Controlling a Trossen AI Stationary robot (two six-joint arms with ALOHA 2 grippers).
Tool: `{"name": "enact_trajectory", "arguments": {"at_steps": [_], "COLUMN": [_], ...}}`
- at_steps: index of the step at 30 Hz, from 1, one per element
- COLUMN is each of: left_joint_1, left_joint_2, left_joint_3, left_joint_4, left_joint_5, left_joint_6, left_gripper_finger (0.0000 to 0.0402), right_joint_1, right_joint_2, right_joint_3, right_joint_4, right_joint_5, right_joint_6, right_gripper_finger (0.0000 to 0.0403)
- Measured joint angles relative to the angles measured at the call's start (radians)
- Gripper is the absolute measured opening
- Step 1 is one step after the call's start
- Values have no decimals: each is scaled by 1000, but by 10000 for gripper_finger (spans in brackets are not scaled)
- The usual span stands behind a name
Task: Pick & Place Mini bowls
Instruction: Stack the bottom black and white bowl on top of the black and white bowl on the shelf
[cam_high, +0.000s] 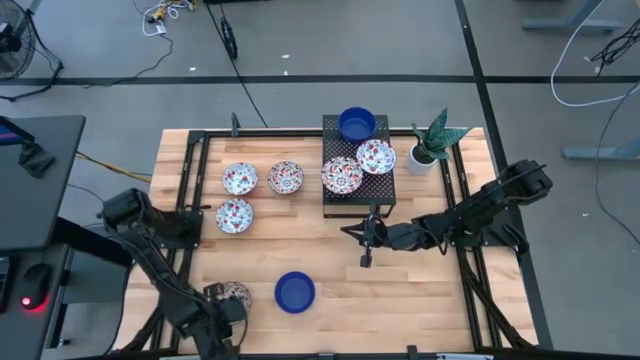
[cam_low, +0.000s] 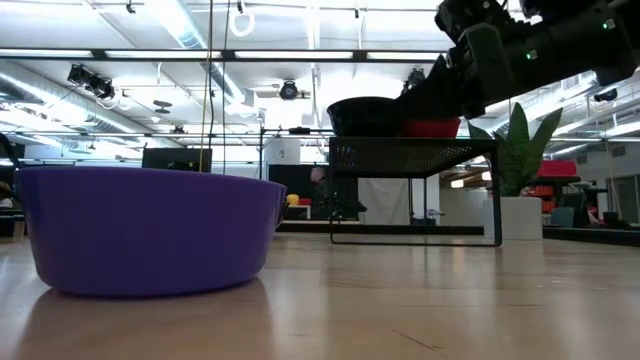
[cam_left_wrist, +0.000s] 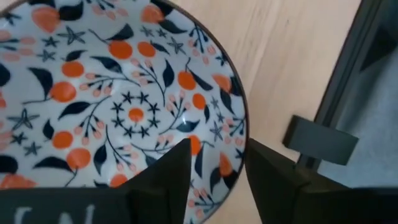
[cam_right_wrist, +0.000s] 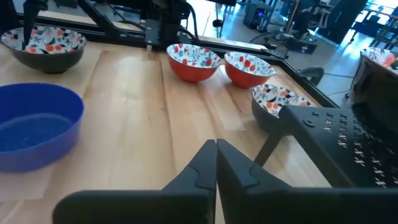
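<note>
My left gripper (cam_left_wrist: 217, 165) is open at the table's near left. One finger is over the inside of a floral mini bowl (cam_left_wrist: 118, 99) (cam_high: 232, 293) and the other is outside its rim. My right gripper (cam_high: 367, 247) (cam_right_wrist: 216, 158) is shut and empty above bare wood, just in front of the black rack (cam_high: 360, 195). A blue mini bowl (cam_high: 295, 291) (cam_low: 150, 228) (cam_right_wrist: 34, 124) rests on the table near the front. Three floral bowls (cam_high: 240, 179) (cam_high: 286, 177) (cam_high: 235, 215) sit at the far left. The rack carries a blue bowl (cam_high: 357, 124) and two floral bowls (cam_high: 342, 175) (cam_high: 376, 156). My left gripper straddles the floral bowl's rim (cam_left_wrist: 241, 134) from above, one finger (cam_left_wrist: 171, 177) inside and one finger (cam_left_wrist: 270, 177) outside. A gap shows between the fingers, and I cannot tell whether either one touches the rim. The bowl sits on the table.
A white plant pot (cam_high: 424, 157) (cam_low: 520, 215) stands right of the rack. A black frame rail (cam_left_wrist: 348, 81) runs close beside the left gripper's bowl. Open wood lies between the front blue bowl and the rack.
</note>
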Motion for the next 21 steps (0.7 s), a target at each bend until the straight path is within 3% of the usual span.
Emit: {"name": "enact_trajectory", "arguments": {"at_steps": [8,16,21], "left_joint_1": [18,34,58], "left_joint_2": [5,0,0], "left_joint_3": [0,4,21], "left_joint_4": [2,-11,-31], "left_joint_5": [-51,-65,-80], "left_joint_6": [43,66,95], "left_gripper_finger": [108,29,28], "right_joint_1": [0,2,57], "right_joint_2": [0,0,-17], "right_joint_3": [0,0,0], "right_joint_4": [3,3,-10], "right_joint_5": [-1,-35,-35], "right_joint_6": [12,27,27], "right_gripper_finger": [9,9,9]}}
